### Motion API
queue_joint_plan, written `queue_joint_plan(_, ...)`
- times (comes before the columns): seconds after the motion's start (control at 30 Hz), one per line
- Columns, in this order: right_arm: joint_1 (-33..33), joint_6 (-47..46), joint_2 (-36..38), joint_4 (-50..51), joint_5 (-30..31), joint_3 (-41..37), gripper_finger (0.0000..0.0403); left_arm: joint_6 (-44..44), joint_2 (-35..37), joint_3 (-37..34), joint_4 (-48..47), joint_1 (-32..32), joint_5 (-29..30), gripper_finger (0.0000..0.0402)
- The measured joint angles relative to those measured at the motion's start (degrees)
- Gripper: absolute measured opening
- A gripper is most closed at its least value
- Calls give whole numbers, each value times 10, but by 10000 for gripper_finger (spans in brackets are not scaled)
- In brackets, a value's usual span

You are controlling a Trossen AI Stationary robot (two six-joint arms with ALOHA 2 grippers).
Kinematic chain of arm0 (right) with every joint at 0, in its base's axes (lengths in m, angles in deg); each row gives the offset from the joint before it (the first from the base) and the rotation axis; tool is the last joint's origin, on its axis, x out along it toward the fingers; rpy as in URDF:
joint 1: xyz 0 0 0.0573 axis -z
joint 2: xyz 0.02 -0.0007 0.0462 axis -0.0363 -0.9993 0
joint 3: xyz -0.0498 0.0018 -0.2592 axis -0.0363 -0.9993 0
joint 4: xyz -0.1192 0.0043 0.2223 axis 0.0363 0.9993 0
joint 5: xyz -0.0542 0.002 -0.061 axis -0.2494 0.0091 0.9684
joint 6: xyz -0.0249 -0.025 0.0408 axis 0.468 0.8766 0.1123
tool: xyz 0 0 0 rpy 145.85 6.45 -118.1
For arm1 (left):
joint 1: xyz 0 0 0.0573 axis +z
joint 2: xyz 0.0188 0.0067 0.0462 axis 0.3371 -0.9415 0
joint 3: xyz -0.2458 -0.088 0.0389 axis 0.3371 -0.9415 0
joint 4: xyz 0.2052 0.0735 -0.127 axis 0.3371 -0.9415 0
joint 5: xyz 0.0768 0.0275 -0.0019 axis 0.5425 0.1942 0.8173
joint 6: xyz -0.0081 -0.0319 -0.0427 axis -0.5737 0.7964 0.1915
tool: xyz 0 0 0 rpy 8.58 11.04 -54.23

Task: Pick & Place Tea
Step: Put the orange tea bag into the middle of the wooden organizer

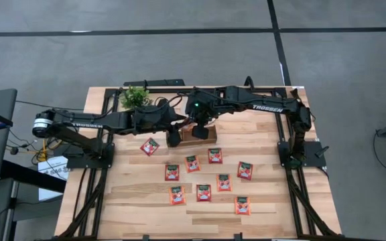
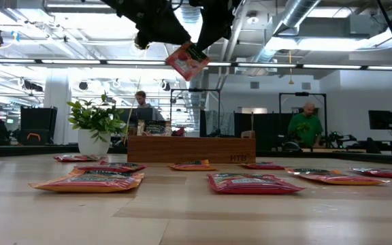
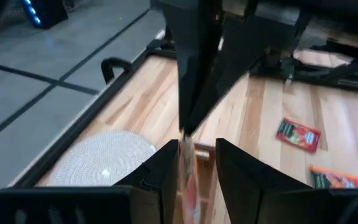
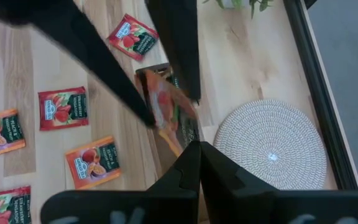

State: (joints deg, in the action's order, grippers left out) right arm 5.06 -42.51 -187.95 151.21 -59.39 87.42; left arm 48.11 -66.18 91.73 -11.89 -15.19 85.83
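Red-orange tea sachets [image 1: 204, 193] lie flat on your wooden counter [image 1: 146, 217] in the high view, spread out in front of the brown tray [image 1: 211, 140]. Both arms reach in to the middle. The left gripper [image 1: 173, 138] and the right gripper [image 1: 200, 128] are close together at the tray.

In the low view you see the held sachet [image 2: 188, 61] high in the air above the tray [image 2: 190, 148]. It is tilted. Dark fingers come down to it from above. A green plant [image 2: 95, 122] in a white pot stands to one side of the tray.

In the left wrist view, the left gripper [image 3: 196, 155] has its fingers apart. The held sachet [image 3: 188, 186] stands on its edge between them, close to one finger. The right gripper [image 3: 187, 127] pinches its upper edge. The round white disc [image 3: 101, 158] lies near.

In the right wrist view, the right gripper [image 4: 194, 149] is closed tight on a corner of the held sachet [image 4: 166, 106]. The other arm's two fingers sit one on each side of it.
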Motion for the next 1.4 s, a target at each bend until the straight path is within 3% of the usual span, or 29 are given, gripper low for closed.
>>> queue_joint_plan(0.57,0,0,0,-2,0,0,0,10,-7,-1,10,11,-20,96)
queue_joint_plan(0.97,0,0,0,-2,0,0,0,-2,-20,-1,40,13,-35,7)
queue_joint_plan(1.4,0,-1,0,6,1,0,0,12,-20,-1,33,19,-20,0)
